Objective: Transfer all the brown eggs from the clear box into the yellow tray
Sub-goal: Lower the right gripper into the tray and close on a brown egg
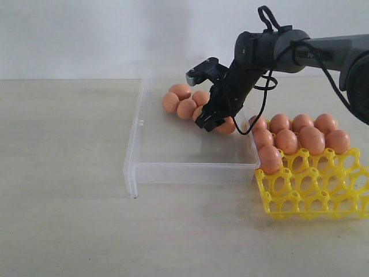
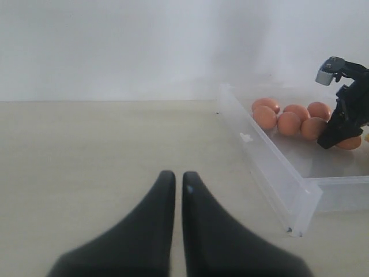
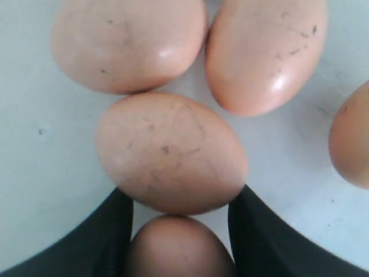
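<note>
Pick step: right jaws over an egg.

Nearest, the bright yellow lattice plastic tray (image 1: 311, 193) has front cells bare; beside and beyond it, the shallow clear plastic box (image 1: 190, 172) holds the last smooth orange-brown eggs (image 1: 185, 108) at its far end. Only the right wrist view shows the right jaws straddling one egg (image 3: 179, 248); gripped or not, I cannot tell. Next: firm hold, straight lift. Left jaws nearly closed, empty.

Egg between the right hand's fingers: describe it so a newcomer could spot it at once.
Find the clear box left of the yellow tray; brown eggs cluster at its far side. The target egg is the cluster's end nearest the tray, and the only one with the right hand straddling it.
</note>
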Robot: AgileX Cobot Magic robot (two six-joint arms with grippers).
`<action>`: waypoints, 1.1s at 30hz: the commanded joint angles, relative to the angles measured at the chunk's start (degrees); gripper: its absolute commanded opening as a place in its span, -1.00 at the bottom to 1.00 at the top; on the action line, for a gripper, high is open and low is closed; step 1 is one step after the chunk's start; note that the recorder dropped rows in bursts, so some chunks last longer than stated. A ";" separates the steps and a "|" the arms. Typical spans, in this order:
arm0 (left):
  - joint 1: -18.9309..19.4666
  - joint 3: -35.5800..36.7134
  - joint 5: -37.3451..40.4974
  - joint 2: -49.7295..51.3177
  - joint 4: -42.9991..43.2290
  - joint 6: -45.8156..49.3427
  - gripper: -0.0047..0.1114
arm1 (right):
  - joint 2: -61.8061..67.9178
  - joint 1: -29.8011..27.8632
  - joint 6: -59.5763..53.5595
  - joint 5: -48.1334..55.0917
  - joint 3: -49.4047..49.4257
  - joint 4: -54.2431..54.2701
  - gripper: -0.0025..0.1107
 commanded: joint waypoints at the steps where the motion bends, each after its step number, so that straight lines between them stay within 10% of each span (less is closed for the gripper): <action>1: 0.20 0.15 -0.05 -0.12 -0.14 0.13 -0.85 | -0.84 -0.35 3.51 2.08 0.14 -1.23 -0.91; 20: 0.20 0.15 -0.05 -0.12 -0.14 0.13 -0.85 | -5.76 -0.35 7.62 3.47 0.26 10.19 -0.96; 33: 0.20 0.15 -0.05 -0.12 -0.14 0.13 -0.85 | -19.55 -0.46 -15.47 -17.17 19.84 40.00 -0.96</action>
